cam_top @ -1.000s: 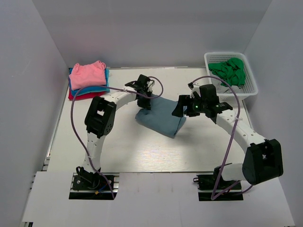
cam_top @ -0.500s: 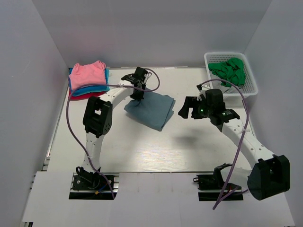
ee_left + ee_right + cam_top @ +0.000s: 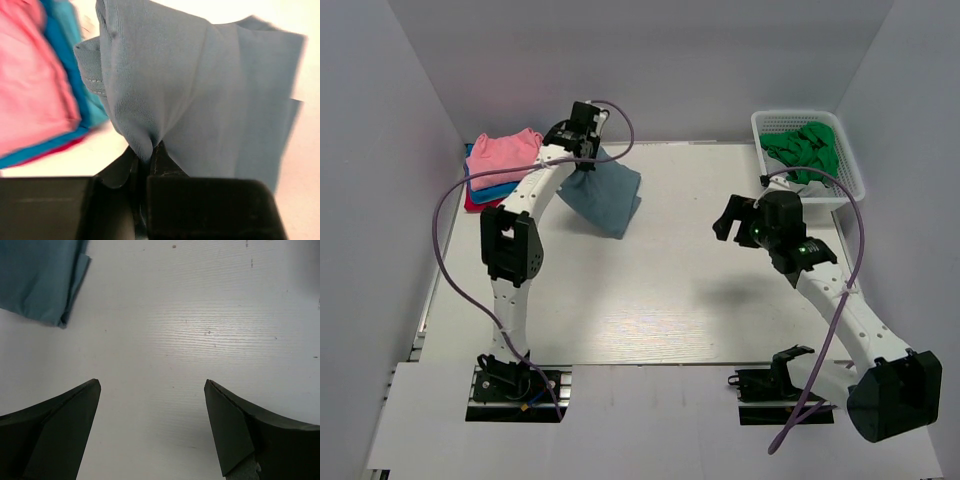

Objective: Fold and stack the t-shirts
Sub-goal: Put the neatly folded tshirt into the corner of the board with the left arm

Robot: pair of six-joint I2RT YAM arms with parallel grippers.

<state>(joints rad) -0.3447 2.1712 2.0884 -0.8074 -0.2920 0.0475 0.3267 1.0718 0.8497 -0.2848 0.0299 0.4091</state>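
The folded slate-blue t-shirt (image 3: 603, 194) hangs from my left gripper (image 3: 582, 158), which is shut on its edge and holds it lifted at the back left, next to the stack. In the left wrist view the cloth (image 3: 200, 95) is pinched between the jaws of the left gripper (image 3: 148, 150). The stack has a pink shirt (image 3: 502, 155) on top, a bright blue one (image 3: 492, 190) under it and a red one (image 3: 478, 203) at the bottom; it also shows in the left wrist view (image 3: 35, 85). My right gripper (image 3: 732, 222) is open and empty above the bare table (image 3: 152, 385); the blue shirt's corner (image 3: 40, 280) hangs off to the left.
A white mesh basket (image 3: 848, 170) at the back right holds green cloth (image 3: 805, 148). White walls close in the table on the left, back and right. The right arm's purple cable loops above the basket's near edge.
My left gripper has carried the slate-blue shirt up and to the back left, towards the stack. My right gripper has drawn back to the right, open.
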